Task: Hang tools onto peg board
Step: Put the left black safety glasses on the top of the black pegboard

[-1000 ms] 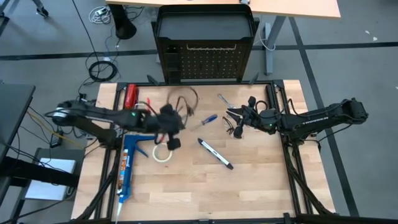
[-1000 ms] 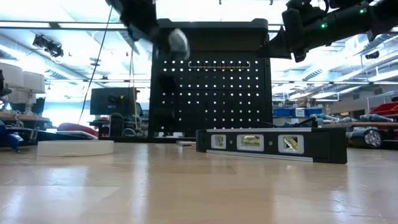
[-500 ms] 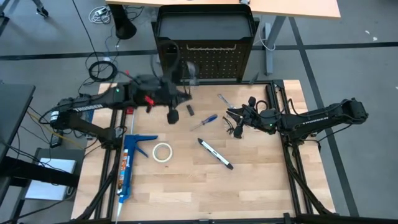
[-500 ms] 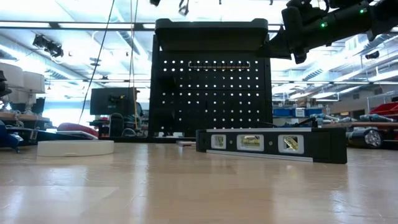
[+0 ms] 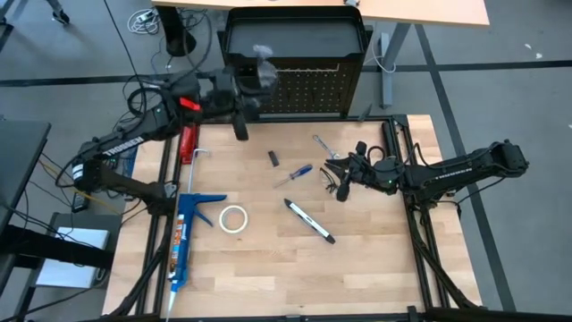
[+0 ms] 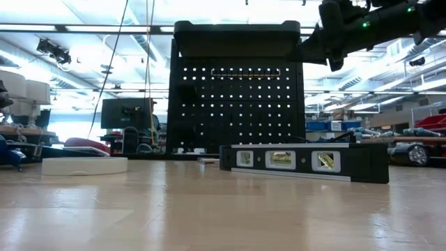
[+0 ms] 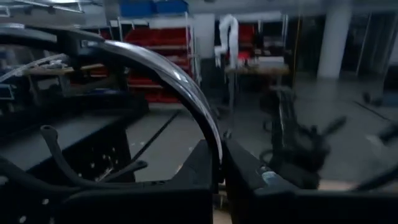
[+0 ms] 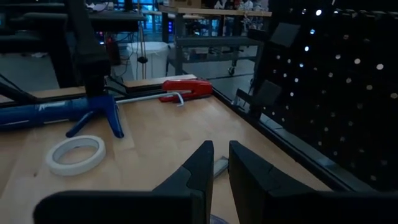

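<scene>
Left hand (image 5: 253,79) is clenched on a pair of safety glasses (image 7: 186,87), their lens rim pinched between the fingers, and it is raised at the top left of the peg board (image 5: 308,89), likely so the frame can drop over a hook. Right hand (image 5: 338,177) hovers nearly closed with nothing in it above the surface (image 5: 375,259), near the blue-handled screwdriver (image 5: 293,174). White tape roll (image 5: 234,218) lies further out.
</scene>
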Robot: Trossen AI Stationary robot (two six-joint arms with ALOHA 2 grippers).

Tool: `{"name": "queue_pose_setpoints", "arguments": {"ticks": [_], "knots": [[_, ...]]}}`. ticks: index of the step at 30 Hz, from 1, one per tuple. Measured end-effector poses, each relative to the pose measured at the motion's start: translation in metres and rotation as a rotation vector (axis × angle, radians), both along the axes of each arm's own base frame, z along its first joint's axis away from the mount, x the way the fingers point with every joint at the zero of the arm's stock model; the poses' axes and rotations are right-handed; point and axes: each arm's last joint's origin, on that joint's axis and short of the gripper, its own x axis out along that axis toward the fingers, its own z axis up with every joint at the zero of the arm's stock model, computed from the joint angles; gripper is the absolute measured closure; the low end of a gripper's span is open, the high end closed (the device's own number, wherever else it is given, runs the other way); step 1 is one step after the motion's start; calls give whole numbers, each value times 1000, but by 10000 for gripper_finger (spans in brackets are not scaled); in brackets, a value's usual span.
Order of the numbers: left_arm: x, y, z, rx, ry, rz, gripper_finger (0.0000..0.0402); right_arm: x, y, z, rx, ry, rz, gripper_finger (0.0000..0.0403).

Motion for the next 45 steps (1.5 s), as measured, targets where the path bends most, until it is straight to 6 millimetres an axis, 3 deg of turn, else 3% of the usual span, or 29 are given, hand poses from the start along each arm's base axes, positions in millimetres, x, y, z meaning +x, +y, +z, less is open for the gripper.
{"name": "queue_pose_setpoints", "arguments": {"ticks": [11, 22, 30, 36, 41, 45], "knots": [[-21, 35, 22, 16, -238, 131, 388, 0, 1, 0, 0, 0, 3, 347], [-6, 72, 58, 59, -113, 109, 391, 0, 0, 0, -5, 1, -21, 347], [-2, 92, 54, 38, -68, 143, 391, 0, 0, 0, -6, 2, -22, 350], [-16, 107, 56, 47, -83, 208, 391, 0, 0, 0, -20, 9, -20, 351], [-24, 119, 68, 41, -122, 189, 391, 0, 0, 0, -25, 11, -20, 349], [-16, 134, 75, 22, -101, 177, 391, 0, 0, 0, -27, 12, -19, 350]]}}
